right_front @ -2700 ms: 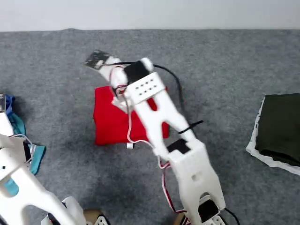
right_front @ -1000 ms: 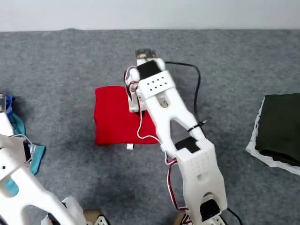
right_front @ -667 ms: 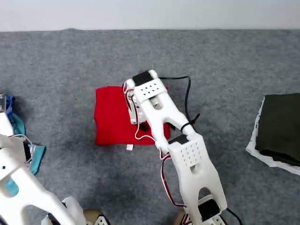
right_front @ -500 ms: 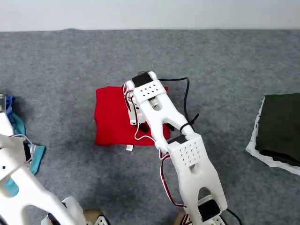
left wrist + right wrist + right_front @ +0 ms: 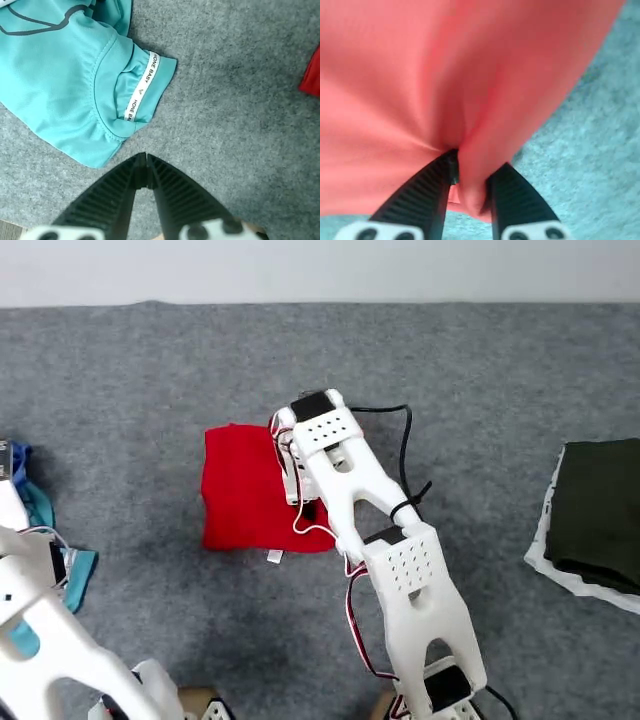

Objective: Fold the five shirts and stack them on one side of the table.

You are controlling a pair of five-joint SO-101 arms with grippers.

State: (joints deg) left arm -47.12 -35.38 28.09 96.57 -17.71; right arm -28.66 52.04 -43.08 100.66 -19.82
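- Since a few seconds ago the right arm (image 5: 400,570) has swung from beyond the red shirt's (image 5: 240,490) far left corner to over its right part.
- Right jaws are narrowly parted, pinching a raised fold of the red shirt.
- Left jaws are closed on nothing, tips together above grey worktop (image 5: 240,100), just beside a teal shirt's (image 5: 65,85) collar.
- From above, the right wrist hides its jaws and the red shirt's right edge.
- Right arm stretches from the near edge, wrist bent down at mid-worktop; left arm (image 5: 40,640) stands near left.
- Dark green shirt (image 5: 600,505) lies folded on a white one (image 5: 560,565) at the right edge.
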